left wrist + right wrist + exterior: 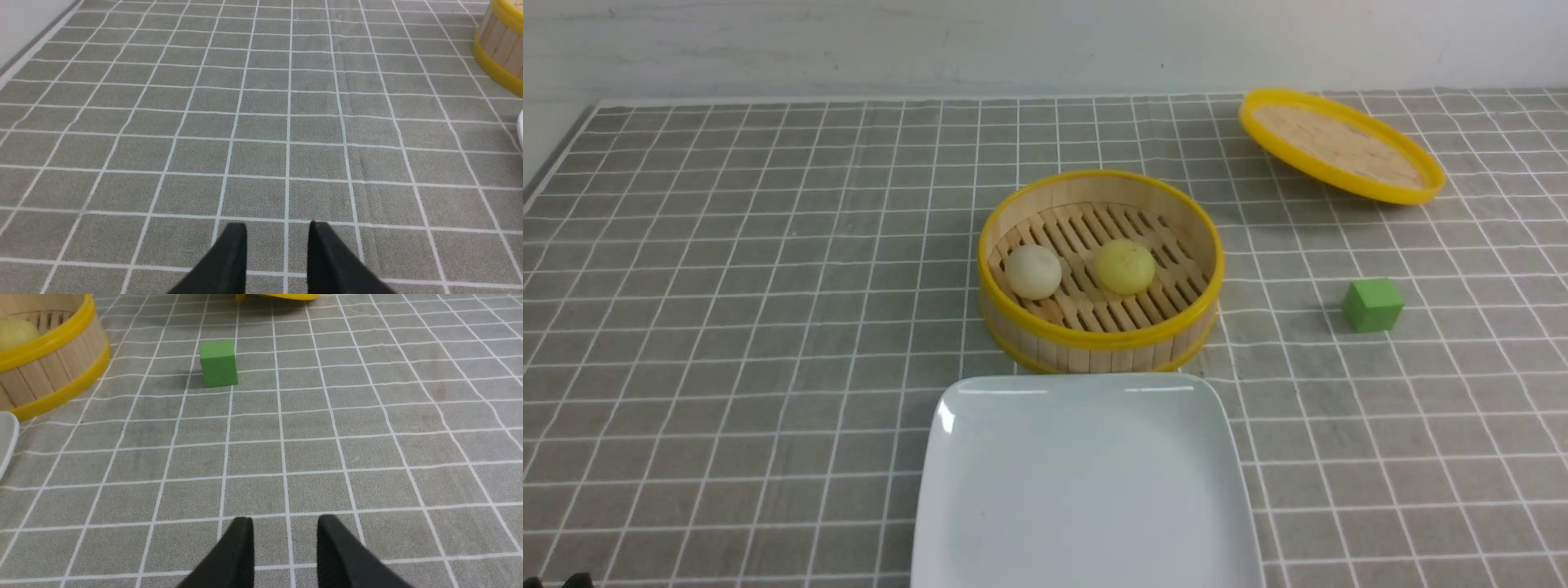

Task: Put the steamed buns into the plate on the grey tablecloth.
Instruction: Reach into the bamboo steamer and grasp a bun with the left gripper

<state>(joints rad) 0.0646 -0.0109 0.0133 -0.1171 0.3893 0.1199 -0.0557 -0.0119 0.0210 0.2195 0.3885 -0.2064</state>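
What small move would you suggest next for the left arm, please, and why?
Probably swing the left claw toward the off-white bun: it and the pale yellow bun sit in the steamer, the plate holds nothing, and that claw hangs open over the cloth.

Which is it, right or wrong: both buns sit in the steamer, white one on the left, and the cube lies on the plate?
Wrong on the cube: the front view shows it on the cloth, right of the steamer, not on the plate. The rest holds.

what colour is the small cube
Green; the small matte green cube shows best in the right wrist view.
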